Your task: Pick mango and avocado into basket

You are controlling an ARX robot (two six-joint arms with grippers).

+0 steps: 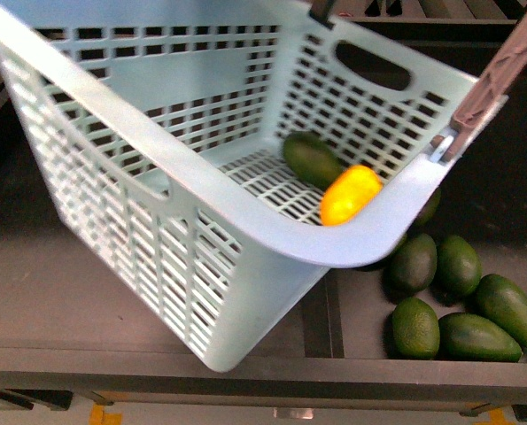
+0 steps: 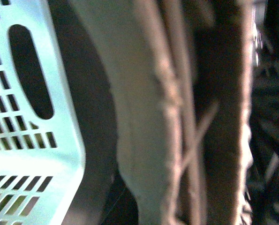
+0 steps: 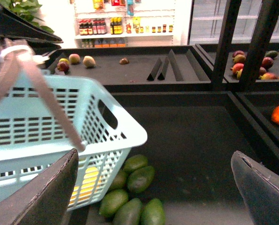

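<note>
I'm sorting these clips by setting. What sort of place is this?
Most likely a grocery store's produce section. Loose avocados lie in dark display trays, a plastic shopping basket holds a mango and an avocado, and shelves of bottled goods stand in the background.

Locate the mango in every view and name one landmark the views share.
Front view: the mango lies inside the basket, beside an avocado, near the low corner.
Left wrist view: not in it; only blurred basket wall and handle show.
Right wrist view: a yellow patch behind the slotted wall.
Shared landmark: the basket's oval grip hole.
</note>
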